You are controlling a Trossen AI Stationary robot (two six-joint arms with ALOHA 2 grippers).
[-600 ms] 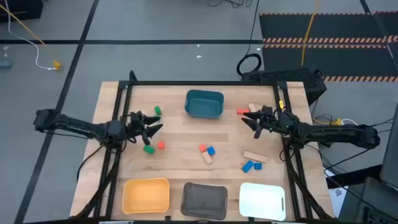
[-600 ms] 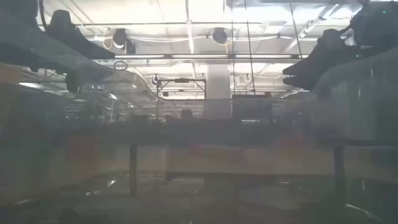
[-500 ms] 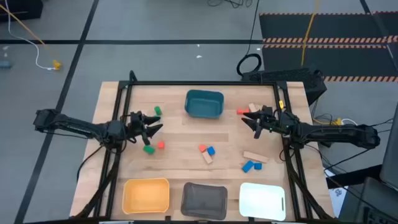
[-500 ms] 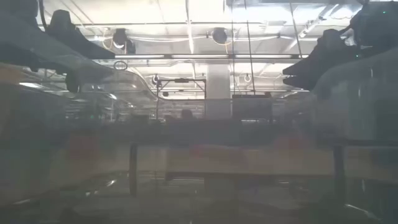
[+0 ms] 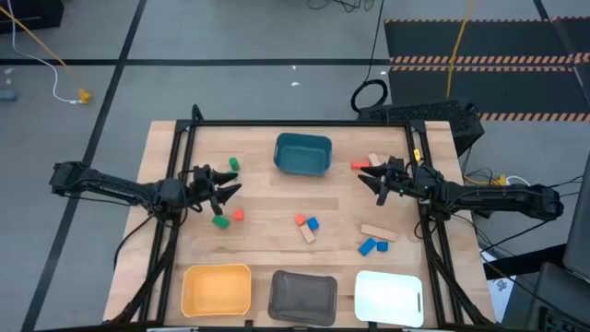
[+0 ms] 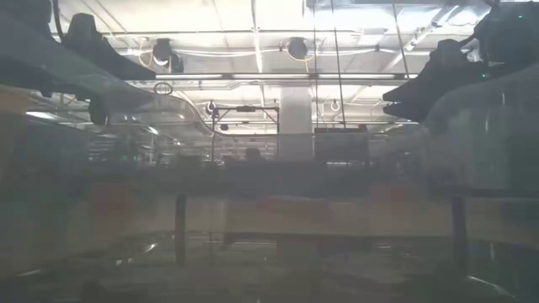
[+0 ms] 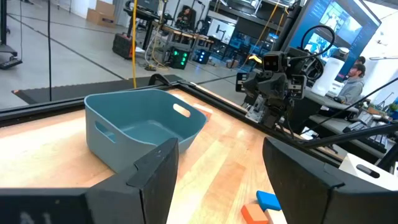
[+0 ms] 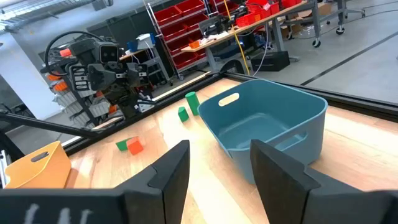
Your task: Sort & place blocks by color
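Observation:
Small blocks lie scattered on the wooden table. In the high view there are green ones, red ones, blue ones and tan pieces. My left gripper hovers open over the table's left part, between the two green blocks. My right gripper hovers open by the red and tan blocks at the right. In both wrist views the teal tray stands beyond the open fingers; neither gripper holds anything.
The teal tray stands at the middle of the far edge. Yellow, grey and white trays line the near edge. A black frame runs around the table. Bare wood lies between the two grippers.

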